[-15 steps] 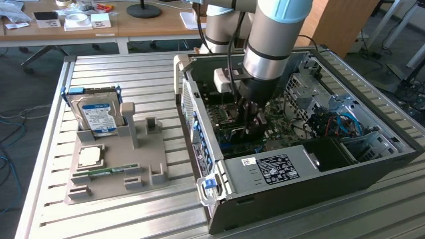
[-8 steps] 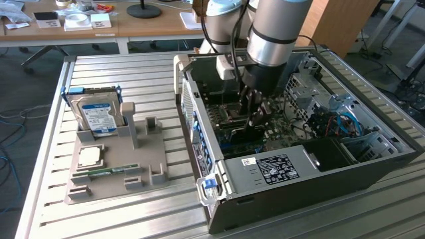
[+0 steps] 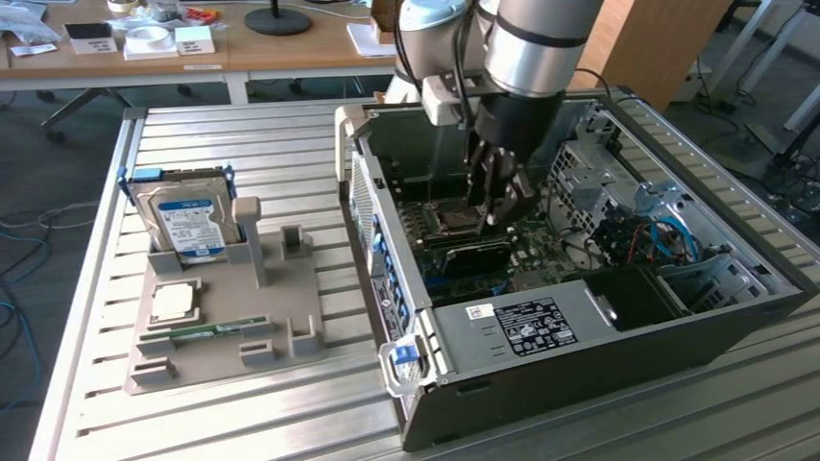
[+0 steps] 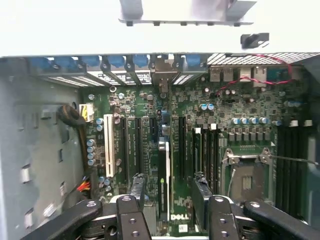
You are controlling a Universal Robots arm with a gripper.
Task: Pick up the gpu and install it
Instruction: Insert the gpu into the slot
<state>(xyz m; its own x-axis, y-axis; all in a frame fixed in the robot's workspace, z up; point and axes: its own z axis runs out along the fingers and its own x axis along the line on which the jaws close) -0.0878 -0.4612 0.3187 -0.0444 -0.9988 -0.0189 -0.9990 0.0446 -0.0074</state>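
Inside the open black desktop computer case (image 3: 577, 336), the jaws stand open above the thin dark gpu card (image 4: 164, 165), upright in a green motherboard (image 4: 250, 100) slot and apparently seated.

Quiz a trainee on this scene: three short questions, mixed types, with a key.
1. True or false: the hard drive stands upright in the grey fixture on the table.
2. Where is the gripper? A. over the fixture. B. inside the computer case, above the motherboard. C. over the wooden desk.
3. Fill in: the gripper's jaws are ___.
Key: 1 true; 2 B; 3 open.
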